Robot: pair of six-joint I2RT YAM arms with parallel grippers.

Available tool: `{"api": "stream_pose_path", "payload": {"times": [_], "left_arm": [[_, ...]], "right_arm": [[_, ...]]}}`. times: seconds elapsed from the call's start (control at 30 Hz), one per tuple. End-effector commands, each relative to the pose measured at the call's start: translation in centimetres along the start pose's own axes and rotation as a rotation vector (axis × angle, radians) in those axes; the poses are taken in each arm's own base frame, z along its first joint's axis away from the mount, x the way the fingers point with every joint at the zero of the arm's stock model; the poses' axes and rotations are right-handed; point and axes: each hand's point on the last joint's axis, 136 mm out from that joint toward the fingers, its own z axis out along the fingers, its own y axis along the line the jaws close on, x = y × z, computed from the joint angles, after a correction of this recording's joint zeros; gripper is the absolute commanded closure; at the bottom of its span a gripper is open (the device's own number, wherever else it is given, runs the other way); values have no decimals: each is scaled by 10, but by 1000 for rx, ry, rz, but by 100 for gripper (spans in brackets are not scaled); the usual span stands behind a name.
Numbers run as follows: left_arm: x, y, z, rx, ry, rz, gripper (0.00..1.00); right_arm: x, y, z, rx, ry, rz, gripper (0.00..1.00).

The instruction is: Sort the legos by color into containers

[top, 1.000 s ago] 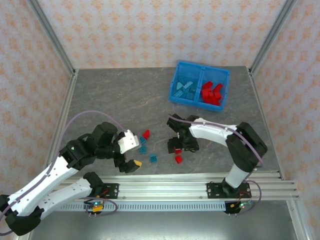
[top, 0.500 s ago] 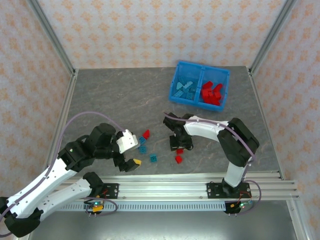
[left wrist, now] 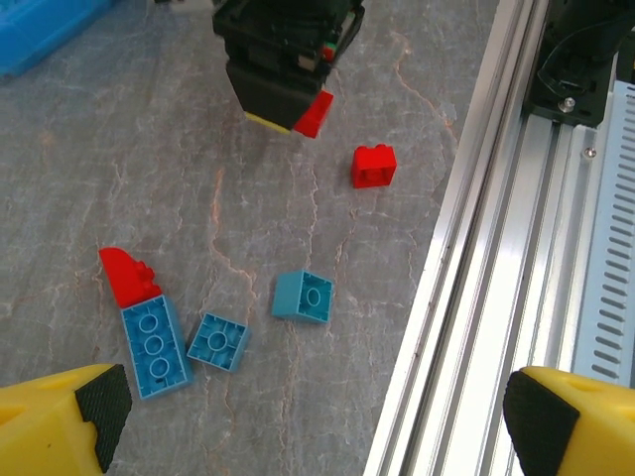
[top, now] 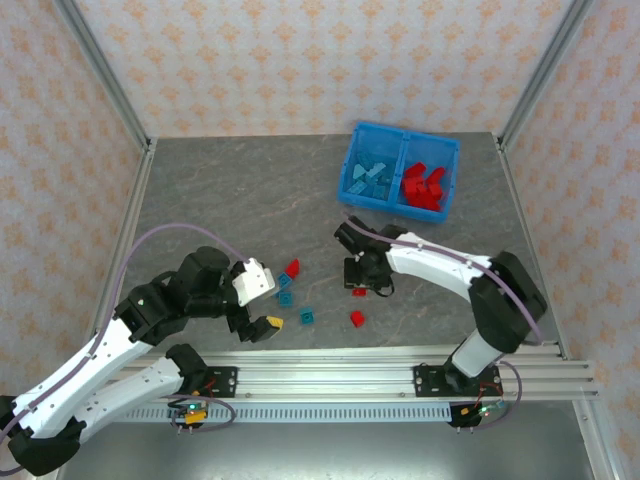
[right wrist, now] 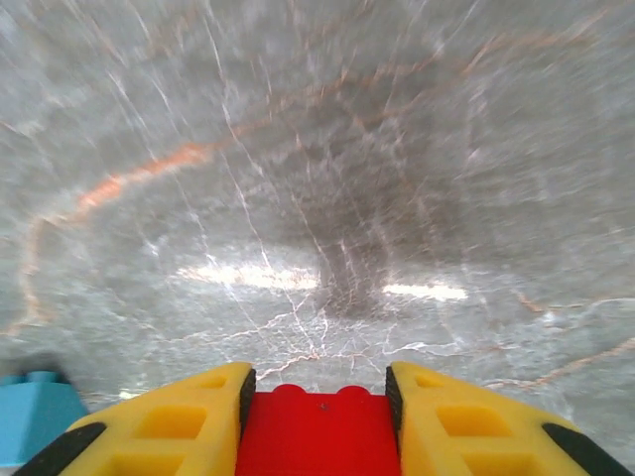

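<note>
My right gripper (top: 361, 287) is shut on a red lego (right wrist: 317, 433), whose studs show between the yellow fingers (right wrist: 189, 426) just above the table. In the left wrist view the right gripper (left wrist: 290, 104) carries that red lego (left wrist: 315, 112) at its tip. Loose legos lie between the arms: a red block (top: 356, 318), a teal block (top: 307, 316), two teal pieces (top: 285, 291) and a red slope (top: 292, 267). My left gripper (top: 258, 318) hangs open beside them with nothing in it. The blue bin (top: 398, 138) holds teal legos on its left and red legos on its right.
The aluminium rail (top: 400, 362) runs along the near table edge, close to the loose legos, and also shows on the right of the left wrist view (left wrist: 496, 248). Metal frame posts stand at the far corners. Bare grey table (top: 230, 200) lies left of the bin.
The right gripper closed on the red lego and shifted slightly away from the rail with it. The left arm has hardly moved and stays open.
</note>
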Motion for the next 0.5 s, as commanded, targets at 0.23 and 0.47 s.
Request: {"api": "stream_pose_path", "payload": {"times": [0.23, 0.47], "left_arm": [[-43, 19, -15, -96, -80, 74, 0], [-41, 48, -12, -237, -18, 51, 0]], "right_arm": [[-102, -43, -89, -77, -333, 351, 68], [-178, -104, -114, -34, -458, 584, 67]]}}
